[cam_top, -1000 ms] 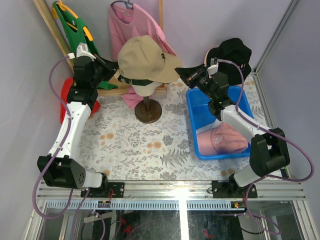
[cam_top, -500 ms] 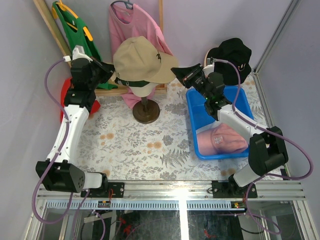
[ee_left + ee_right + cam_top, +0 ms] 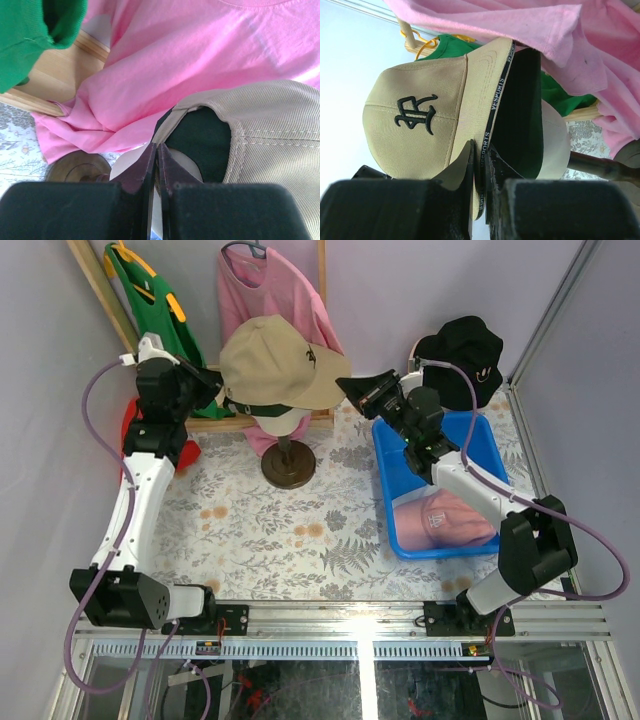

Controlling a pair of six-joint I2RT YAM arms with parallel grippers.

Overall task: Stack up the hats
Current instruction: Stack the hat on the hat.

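Note:
A tan baseball cap [image 3: 272,358] sits over a dark green cap [image 3: 262,410] on the cream mannequin head [image 3: 281,421]. My left gripper [image 3: 208,378] is shut on the tan cap's rear edge, with a thin strip of tan fabric between its fingertips [image 3: 156,150]. The green cap [image 3: 200,140] shows through the tan cap's [image 3: 272,135] back opening. My right gripper [image 3: 344,387] is shut on the tan cap's brim [image 3: 481,150], next to its black-lettered crown [image 3: 415,120]. A black bucket hat [image 3: 463,348] sits at the back right. A pink cap [image 3: 445,519] lies in the blue bin [image 3: 395,465].
A pink T-shirt [image 3: 268,288] and a green T-shirt [image 3: 150,295] hang on a wooden frame [image 3: 95,285] behind the mannequin. The mannequin's round dark base [image 3: 288,463] stands on the patterned tablecloth [image 3: 280,530]. Something red [image 3: 130,425] lies at the far left.
Both grippers have moved left with the tan cap held between them. The mannequin head and its base have shifted left too.

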